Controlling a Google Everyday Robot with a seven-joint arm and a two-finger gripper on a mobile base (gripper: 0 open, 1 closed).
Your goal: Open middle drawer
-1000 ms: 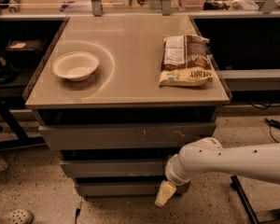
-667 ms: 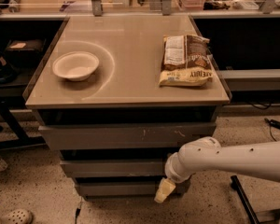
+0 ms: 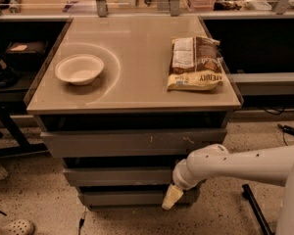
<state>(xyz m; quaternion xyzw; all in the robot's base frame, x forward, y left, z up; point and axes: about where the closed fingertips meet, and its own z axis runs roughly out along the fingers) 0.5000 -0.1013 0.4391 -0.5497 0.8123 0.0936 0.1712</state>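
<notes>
The cabinet has three grey drawer fronts under a tan top. The top front [image 3: 132, 142] bears white scratch marks. Below it is the middle drawer [image 3: 118, 176], a plain grey front. The lowest front [image 3: 127, 198] sits beneath. My white arm reaches in from the right. My gripper [image 3: 172, 197] hangs at the right end of the drawers, with its cream tip in front of the lowest front and just under the middle drawer's right end.
On the cabinet top lie a white bowl [image 3: 79, 69] at the left and a snack bag [image 3: 194, 63] at the right. Dark shelves flank the cabinet. A cable [image 3: 288, 129] lies on the speckled floor at right, a shoe [image 3: 12, 227] at bottom left.
The arm and gripper have shifted very slightly to the left. The drawers have not moved.
</notes>
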